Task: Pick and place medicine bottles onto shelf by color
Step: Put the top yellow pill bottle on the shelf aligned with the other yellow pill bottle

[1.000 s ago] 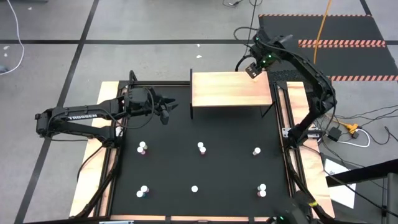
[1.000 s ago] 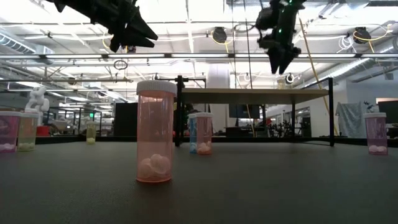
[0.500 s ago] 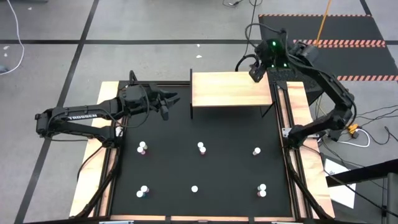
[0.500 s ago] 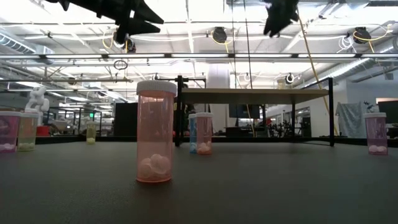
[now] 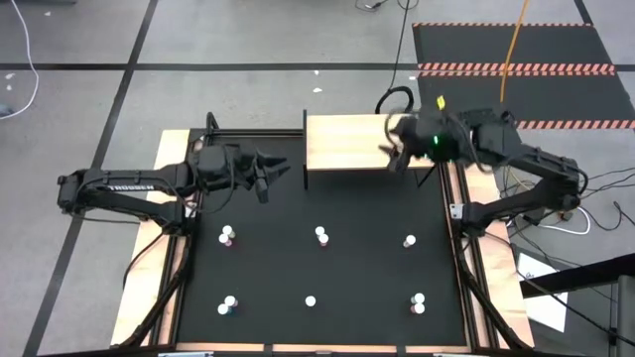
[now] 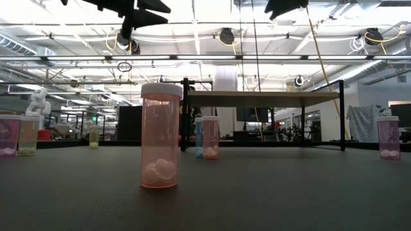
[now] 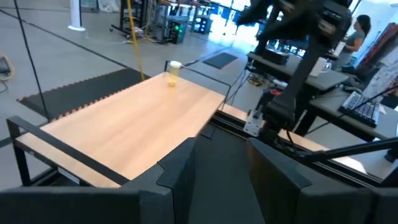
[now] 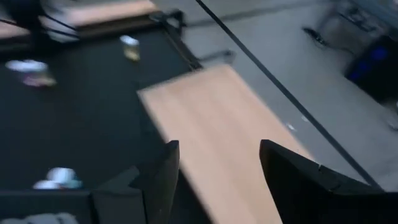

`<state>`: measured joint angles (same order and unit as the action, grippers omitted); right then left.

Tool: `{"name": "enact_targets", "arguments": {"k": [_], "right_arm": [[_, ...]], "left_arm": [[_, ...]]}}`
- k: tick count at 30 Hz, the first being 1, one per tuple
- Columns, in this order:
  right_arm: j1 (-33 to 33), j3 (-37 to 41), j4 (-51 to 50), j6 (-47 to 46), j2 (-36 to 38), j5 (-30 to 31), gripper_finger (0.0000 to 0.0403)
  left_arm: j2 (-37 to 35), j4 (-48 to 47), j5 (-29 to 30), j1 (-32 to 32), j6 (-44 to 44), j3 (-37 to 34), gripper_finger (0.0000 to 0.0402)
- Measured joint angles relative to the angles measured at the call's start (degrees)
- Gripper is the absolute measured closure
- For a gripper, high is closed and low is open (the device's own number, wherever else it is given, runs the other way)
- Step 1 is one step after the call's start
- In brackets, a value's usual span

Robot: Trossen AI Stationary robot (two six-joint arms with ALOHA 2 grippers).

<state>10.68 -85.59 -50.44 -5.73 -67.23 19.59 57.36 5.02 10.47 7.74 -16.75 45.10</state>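
Note:
The light-wood shelf stands at the table's far edge. One yellow bottle stands on its far right corner. Several white-capped bottles stand on the black table, among them a pink one, a middle one and a right one. In the low view an orange-pink bottle stands nearest. My left gripper is open and empty, in the air left of the shelf, pointing at it. My right gripper is open and empty, high above the shelf's right part.
Five bottles stand along the near row. Pale wooden strips edge the table left and right. The shelf's thin black legs stand on the table. A person shows beyond the table in the left wrist view.
My right gripper has risen from the shelf's far right corner, up to the top edge of the low view. It has come toward the near edge over the shelf's right part and has tipped from pointing down to nearly level. My left gripper has risen a little.

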Motion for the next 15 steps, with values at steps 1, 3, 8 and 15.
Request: {"name": "enact_targets", "arguments": {"k": [1, 3, 8, 15], "right_arm": [[-2.12, 2.11, 2.41, -0.98, 0.93, 0.00, 0.0183], [-6.41, 6.14, 6.16, -4.13, 2.54, -0.29, 0.0183], [-15.12, 15.34, 3.18, -18.11, 5.03, -3.41, 0.0183], [-26.30, 26.32, 1.99, -32.61, 6.66, -3.15, 0.0183]], "left_arm": [[0.00, 0.08, 0.25, -0.43, -0.02, 0.00, 0.0256], [0.02, 0.96, 0.34, -1.40, -0.02, 0.00, 0.0256], [0.02, 4.32, 0.12, -5.12, 0.62, 0.00, 0.0256], [0.02, 5.08, 3.14, -8.08, 2.69, 0.00, 0.0256]]}}
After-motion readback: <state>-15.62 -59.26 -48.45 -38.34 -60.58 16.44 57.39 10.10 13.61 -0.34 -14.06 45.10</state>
